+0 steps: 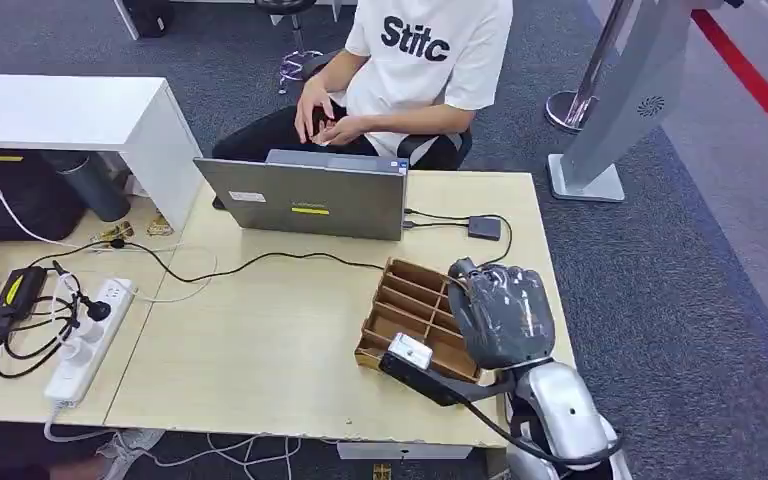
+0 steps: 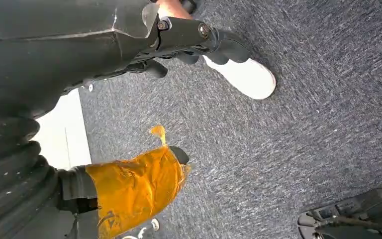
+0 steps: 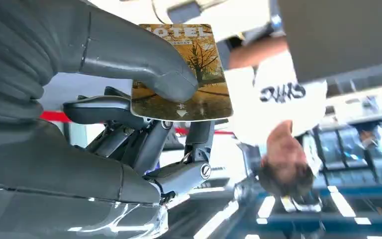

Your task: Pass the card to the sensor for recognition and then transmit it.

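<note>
One card point(image 3: 189, 74); one laptop point(image 1: 305, 197); one person point(image 1: 410, 60)

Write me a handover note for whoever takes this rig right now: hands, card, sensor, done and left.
Right hand: raised over the right side of the table, above the wooden divider tray; it holds the hotel card under its thumb.
Left hand: hangs low over the carpet, holds nothing.
Sensor: probably the small dark box cabled to the laptop; not certain.
Done: card picked up.
Left: present the card to the sensor, then pass it on, likely to the seated person behind the laptop.
</note>
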Controlling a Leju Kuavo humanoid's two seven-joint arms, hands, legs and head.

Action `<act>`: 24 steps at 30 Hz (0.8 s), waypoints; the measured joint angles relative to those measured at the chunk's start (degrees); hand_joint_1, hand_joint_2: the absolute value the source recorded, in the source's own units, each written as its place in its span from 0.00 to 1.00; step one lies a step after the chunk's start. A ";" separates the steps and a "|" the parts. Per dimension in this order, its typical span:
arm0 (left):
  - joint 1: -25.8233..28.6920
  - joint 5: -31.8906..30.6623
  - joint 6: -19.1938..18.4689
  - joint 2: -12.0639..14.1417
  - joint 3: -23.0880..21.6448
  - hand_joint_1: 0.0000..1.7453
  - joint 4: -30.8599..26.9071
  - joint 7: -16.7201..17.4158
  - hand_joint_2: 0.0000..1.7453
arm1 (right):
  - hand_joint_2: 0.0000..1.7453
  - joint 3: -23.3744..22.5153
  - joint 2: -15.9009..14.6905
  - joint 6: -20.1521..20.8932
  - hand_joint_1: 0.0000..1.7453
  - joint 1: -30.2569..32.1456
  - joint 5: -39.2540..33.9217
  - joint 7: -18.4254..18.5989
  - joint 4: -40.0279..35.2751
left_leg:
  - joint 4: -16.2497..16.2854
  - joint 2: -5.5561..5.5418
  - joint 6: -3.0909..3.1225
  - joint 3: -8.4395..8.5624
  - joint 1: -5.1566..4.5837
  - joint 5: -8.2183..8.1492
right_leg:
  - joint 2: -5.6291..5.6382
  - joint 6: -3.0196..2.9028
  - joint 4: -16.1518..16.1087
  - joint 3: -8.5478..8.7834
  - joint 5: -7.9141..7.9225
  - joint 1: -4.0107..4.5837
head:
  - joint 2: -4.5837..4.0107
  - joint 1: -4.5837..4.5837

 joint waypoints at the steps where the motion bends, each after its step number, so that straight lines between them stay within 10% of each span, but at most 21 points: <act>1: -0.01 0.00 0.02 0.07 -0.04 0.00 0.18 0.07 1.00 | 1.00 0.30 -0.02 0.00 1.00 -0.55 -0.15 0.00 -0.37 | 0.00 0.00 0.00 0.00 0.00 0.00 | 0.00 0.00 0.00 0.00 0.00 0.00 | 0.00 0.00; 10: -0.56 0.00 0.02 0.76 -2.62 0.00 1.51 1.20 1.00 | 1.00 1.01 2.53 10.51 1.00 -17.63 -9.07 4.24 6.02 | 0.00 0.02 -0.07 -0.02 0.00 0.20 | 0.05 -0.02 0.04 -0.03 0.17 0.00 | 0.00 0.00; 24: -0.88 0.00 0.02 1.55 -6.86 0.00 4.11 1.81 1.00 | 1.00 -5.27 8.63 11.72 1.00 -34.07 -12.81 9.07 28.88 | 0.00 -0.05 -0.04 -0.05 0.01 0.32 | 0.00 -0.03 0.06 -0.05 0.25 0.00 | 0.00 0.00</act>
